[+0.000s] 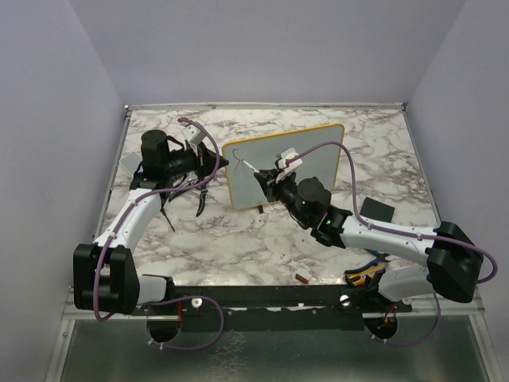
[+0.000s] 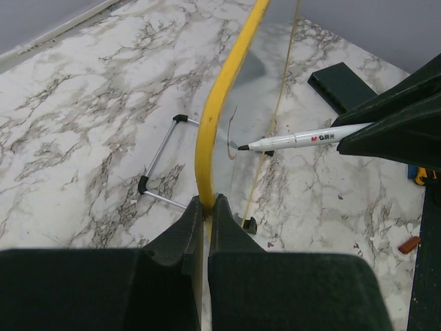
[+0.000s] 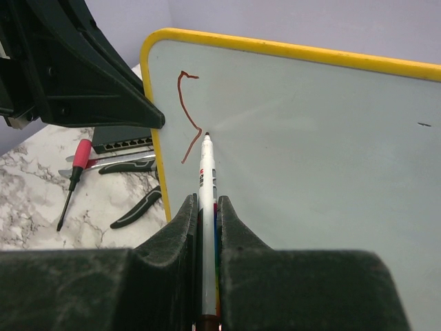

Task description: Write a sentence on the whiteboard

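While left jaws pinch the whiteboard [image 3: 310, 152] by its left edge, right jaws clamp the marker [image 3: 204, 160], tip just right of the first stroke [image 3: 183, 117].

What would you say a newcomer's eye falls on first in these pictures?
The yellow-framed whiteboard propped up mid-table, its left edge pinched by the left gripper. Next, the marker in the right gripper, tip at the board beside a single wavy stroke near its upper left corner.

Smooth glossy whiteboard [image 3: 310, 152], marble-patterned tabletop [image 1: 238, 247] (grey-veined, faint sheen), white plastic marker [image 2: 303, 140]
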